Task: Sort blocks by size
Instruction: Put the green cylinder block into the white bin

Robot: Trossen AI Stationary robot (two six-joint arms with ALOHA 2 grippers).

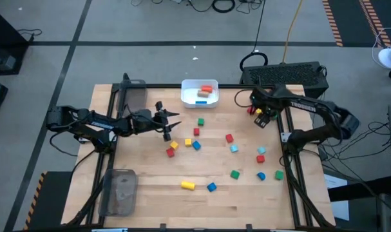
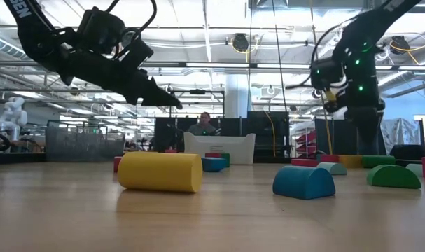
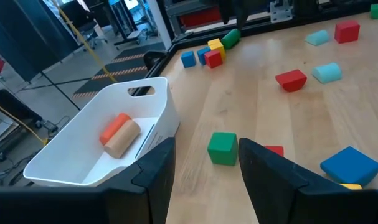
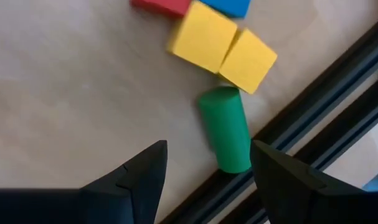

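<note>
On the left side of the counter point(image 1: 150, 200) two clear trays point(image 1: 121, 192) lie along the edge, one near the back and one near the front. Just past them the left hand point(image 1: 171, 122) hangs in the air with its fingers spread and nothing between them. Below it sits a green cube point(image 3: 223, 148), and the white bin point(image 1: 200, 92) is just beyond, with an orange and tan block point(image 3: 119, 135) lying inside. In the middle, the blocks are spread out all over: a yellow roll point(image 1: 187, 185) and a blue block point(image 1: 211, 187) near the front, and red, blue and green ones farther right. At the far right back corner, the right hand point(image 1: 266, 118) hovers with its fingers spread and empty over a tight little pile. A green roll point(image 4: 225, 128) lies there right against the black frame rail point(image 4: 288, 155), touching two yellow cubes point(image 4: 221, 55). This grab looks tricky, I think. The roll could spin away, one finger could bump the rail, or the yellow cubes could get pushed along, because everything is packed so close.
</note>
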